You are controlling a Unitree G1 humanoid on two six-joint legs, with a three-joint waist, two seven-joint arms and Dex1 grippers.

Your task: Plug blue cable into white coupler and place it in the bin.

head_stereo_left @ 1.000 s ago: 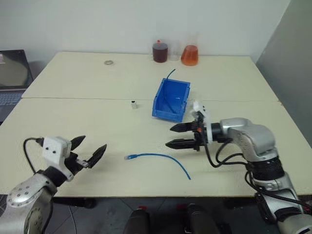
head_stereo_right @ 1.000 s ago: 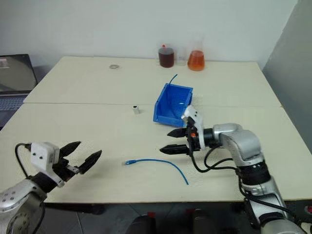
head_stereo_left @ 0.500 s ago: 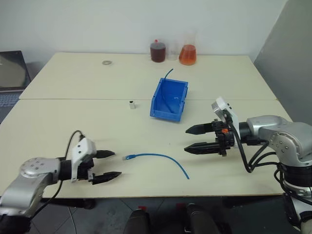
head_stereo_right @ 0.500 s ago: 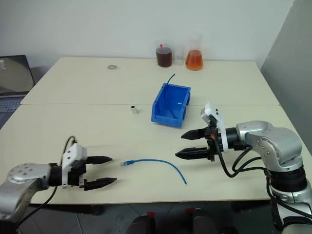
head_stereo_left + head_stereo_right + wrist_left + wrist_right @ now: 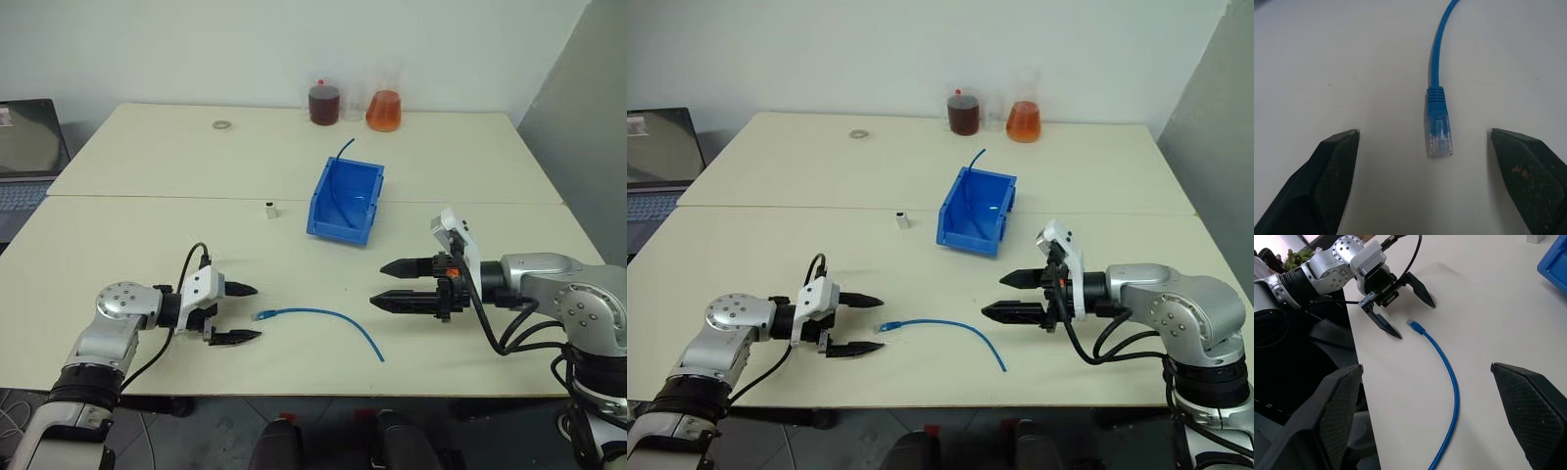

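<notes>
Right now the left gripper (image 5: pixel 238 312) is sitting low over the table (image 5: pixel 147 235) with its two black fingers spread wide apart and nothing between them, and it is pointing at the clear plug (image 5: pixel 1439 138) on the near end of the blue cable (image 5: pixel 323 316), which is lying flat on the table just beyond the fingertips. In the left wrist view the plug is lying between the two fingers (image 5: pixel 1332 166) without touching either. From the plug, the cable is curving away across the table toward the right gripper (image 5: pixel 394 284), which is hovering above the table near the cable's far end, its jaws likewise splayed and empty. The white coupler (image 5: pixel 269 209) is standing on its own further back, just beside the blue bin (image 5: pixel 345 199) and well apart from both grippers. The bin is sitting open near the middle of the table, with a short dark wire (image 5: pixel 341 148) poking up at its back edge. Judging by this, the job is at its first step, the pickup of the plug end; nothing is plugged in yet. Next, the left gripper probably needs to ease forward a touch and pinch just behind the plug, keeping its tip free for the coupler.
</notes>
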